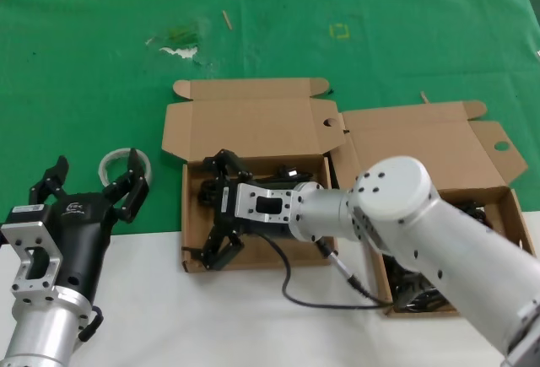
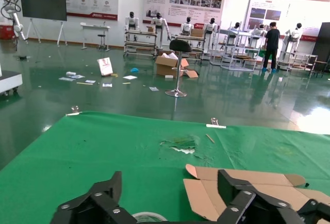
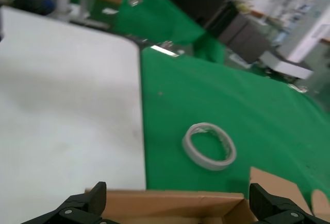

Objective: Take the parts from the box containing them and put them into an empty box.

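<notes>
Now, R gripper (image 1: 218,215): fingers spread, empty, reaching into left box (image 1: 253,122).
Parts (image 1: 422,287): w/ right box (image 1: 439,143), behind R arm.
L gripper (image 1: 93,183): spread, idle, by tape roll (image 1: 114,163).

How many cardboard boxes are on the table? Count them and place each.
2. One cardboard box sits at the table's centre, the right gripper open inside it. The other box adjoins it on the robot's right, behind the right arm.
</notes>
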### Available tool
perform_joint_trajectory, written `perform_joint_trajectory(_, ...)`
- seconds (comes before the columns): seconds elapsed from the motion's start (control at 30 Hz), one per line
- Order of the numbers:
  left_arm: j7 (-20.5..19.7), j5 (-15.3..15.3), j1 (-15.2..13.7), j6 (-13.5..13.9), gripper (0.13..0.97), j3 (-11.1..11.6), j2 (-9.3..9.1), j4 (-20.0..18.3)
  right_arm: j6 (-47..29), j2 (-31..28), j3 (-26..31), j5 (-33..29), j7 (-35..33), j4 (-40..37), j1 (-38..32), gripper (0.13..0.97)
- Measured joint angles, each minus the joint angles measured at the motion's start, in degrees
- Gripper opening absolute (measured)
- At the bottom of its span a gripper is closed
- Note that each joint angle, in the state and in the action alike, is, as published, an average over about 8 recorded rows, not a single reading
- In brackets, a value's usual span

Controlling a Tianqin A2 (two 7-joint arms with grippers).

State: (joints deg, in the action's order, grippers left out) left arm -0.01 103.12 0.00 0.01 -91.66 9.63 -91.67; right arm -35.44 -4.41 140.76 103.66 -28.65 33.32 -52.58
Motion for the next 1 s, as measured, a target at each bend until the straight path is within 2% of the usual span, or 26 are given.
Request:
perform_joint_trajectory(0.2,0.00,0.00,0.00,0.00,0.688,0.00,0.00,0.00,3.81,-1.37,-5.29,-0.06,3.08,6.28,5.66,0.959)
perform_joint_trajectory(0.23,0.00,-0.01,0.00,0.00,0.688,0.00,0.00,0.00,4.43,-1.60,-6.15,-0.07,3.58,7.30,6.58,0.960)
perform_joint_trajectory(0.5,0.00,0.00,0.00,0.00,0.847,0.00,0.00,0.00,9.53,-3.44,-13.21,-0.14,7.71,15.71,14.14,0.966)
perform_joint_trajectory(0.8,0.00,0.00,0.00,-0.01,0.939,-0.01,0.00,0.00,15.25,-5.50,-21.14,-0.23,12.33,25.13,22.63,0.966)
perform_joint_trajectory(1.0,0.00,0.01,0.00,-0.01,0.946,-0.01,0.00,0.00,19.07,-6.87,-26.42,-0.28,15.39,31.40,28.29,0.966)
